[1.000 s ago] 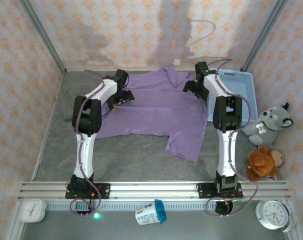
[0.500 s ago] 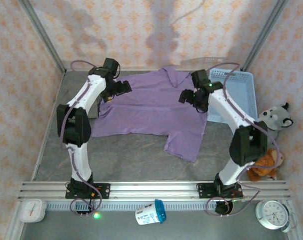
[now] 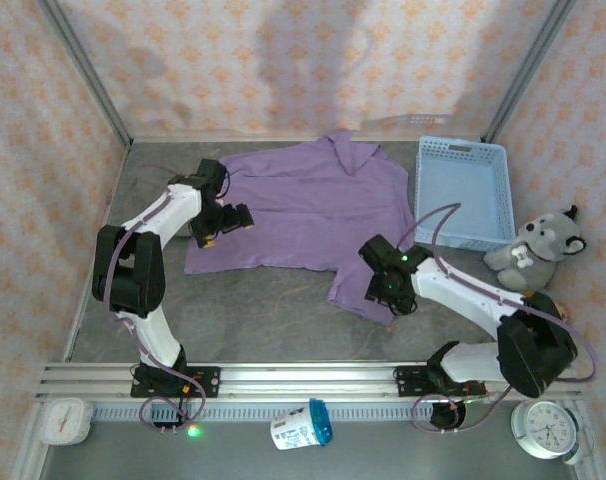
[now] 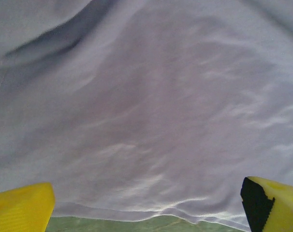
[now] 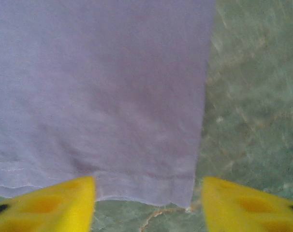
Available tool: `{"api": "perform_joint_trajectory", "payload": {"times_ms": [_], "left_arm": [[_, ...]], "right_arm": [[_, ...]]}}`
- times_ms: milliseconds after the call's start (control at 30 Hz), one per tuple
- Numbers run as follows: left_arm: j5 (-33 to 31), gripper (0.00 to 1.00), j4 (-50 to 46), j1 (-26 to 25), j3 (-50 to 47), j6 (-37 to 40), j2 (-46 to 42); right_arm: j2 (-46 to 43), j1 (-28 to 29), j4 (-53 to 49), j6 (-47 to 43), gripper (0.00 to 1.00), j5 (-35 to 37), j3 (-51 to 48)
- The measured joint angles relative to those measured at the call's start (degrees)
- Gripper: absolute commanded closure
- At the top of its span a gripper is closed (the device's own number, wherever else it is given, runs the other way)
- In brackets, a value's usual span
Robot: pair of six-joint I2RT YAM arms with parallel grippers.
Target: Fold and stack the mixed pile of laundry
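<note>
At the left, the left fingers (image 4: 21, 208) stood wide apart and held nothing. They were set low over the left edge of the lavender-purple short-sleeved cloth T-shirt (image 3: 303, 205). In the left wrist view the hem of the shirt ran across the gap between them. This placement probably prepared a pinch on that edge.

The T-shirt lay spread flat on the grey-green marbled bench (image 3: 263, 320), towards its far half. It was open to its full width, and no fold was visible. Folding was therefore judged not yet started on this garment.

Further right, the right fingers (image 5: 54, 203) stood at a moderate gap over the near right flap of the shirt. The hem and its corner lay between them, and they had not closed on the cloth. With one set of fingers at each side, the likely intention was to lift both edges together.

The light blue plastic lattice basket (image 3: 461, 143) sat at the far right of the bench, just beside the shirt. The grey plush wolf toy (image 3: 535, 250) sat to the right of the basket, near its front corner, well apart from the work.

Count: two arms, one spread garment, one basket and one wolf toy.
</note>
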Motion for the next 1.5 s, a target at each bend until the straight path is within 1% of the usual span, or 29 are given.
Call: {"api": "perform_joint_trajectory", "payload": {"times_ms": [100, 233, 333, 433, 467, 533, 567, 733, 833, 967, 1067, 1133, 1200, 1333, 1500], "left_arm": [[1.1, 0.00, 1.2, 1.8, -3.0, -0.8, -0.7], [1.2, 0.00, 2.0, 2.5, -3.8, -1.1, -3.0], [1.3, 0.00, 2.8, 2.8, -3.8, -1.1, -5.0], [1.5, 0.00, 3.1, 3.7, -3.8, -1.1, -5.9], [1.5, 0.00, 3.1, 4.2, -3.8, -1.1, -6.0], [1.9, 0.00, 3.1, 4.9, -3.8, -1.1, -6.0], [2.1, 0.00, 3.1, 5.3, -3.8, -1.1, -6.0], [2.3, 0.00, 3.5, 6.6, -5.3, -1.1, -6.8], [2.3, 0.00, 3.5, 7.0, -7.3, -1.1, -8.5], [0.4, 0.00, 3.3, 7.0, -11.9, -1.2, -12.3], [-1.8, 0.03, 2.8, 7.0, -15.9, -1.6, -15.1], [-3.1, 0.04, 2.4, 7.0, -18.5, -2.5, -16.5], [-4.2, 0.09, 2.3, 7.0, -21.3, -4.0, -17.8], [-6.6, 0.23, 2.4, 7.0, -26.7, -8.0, -20.7], [-9.6, 0.31, 4.2, 7.0, -30.0, -13.0, -21.6]], "right_arm": [[-2.7, 0.7, 1.2, 4.4, 0.59, -0.2, -5.4], [-3.3, 1.0, 4.0, 8.8, 0.58, -0.2, -10.1], [-3.2, 1.0, 5.8, 11.0, 0.59, -0.2, -10.8], [-1.7, 1.0, 5.6, 12.6, 0.69, 0.1, -10.4], [-0.9, 1.0, 5.2, 13.0, 0.77, 0.3, -10.1], [0.5, 1.0, 3.9, 13.2, 0.98, 0.8, -9.4], [1.1, 1.0, 2.8, 13.3, 1.00, 1.2, -9.0], [2.5, 1.0, 0.5, 12.0, 1.00, 2.0, -7.0], [3.4, -0.1, 1.1, 9.8, 1.00, 3.1, -5.4], [3.7, -4.1, 0.1, 5.9, 1.00, 6.1, -1.9], [3.6, -7.8, 0.0, 3.3, 1.00, 7.1, -1.3], [3.6, -9.1, 0.0, 1.8, 1.00, 7.1, -1.3], [3.8, -9.3, 0.1, 0.7, 1.00, 6.9, -1.3], [5.6, -9.3, 0.7, -0.6, 1.00, 6.4, -1.0], [6.6, -9.3, 1.7, -1.2, 1.00, 5.3, -0.8]]}}
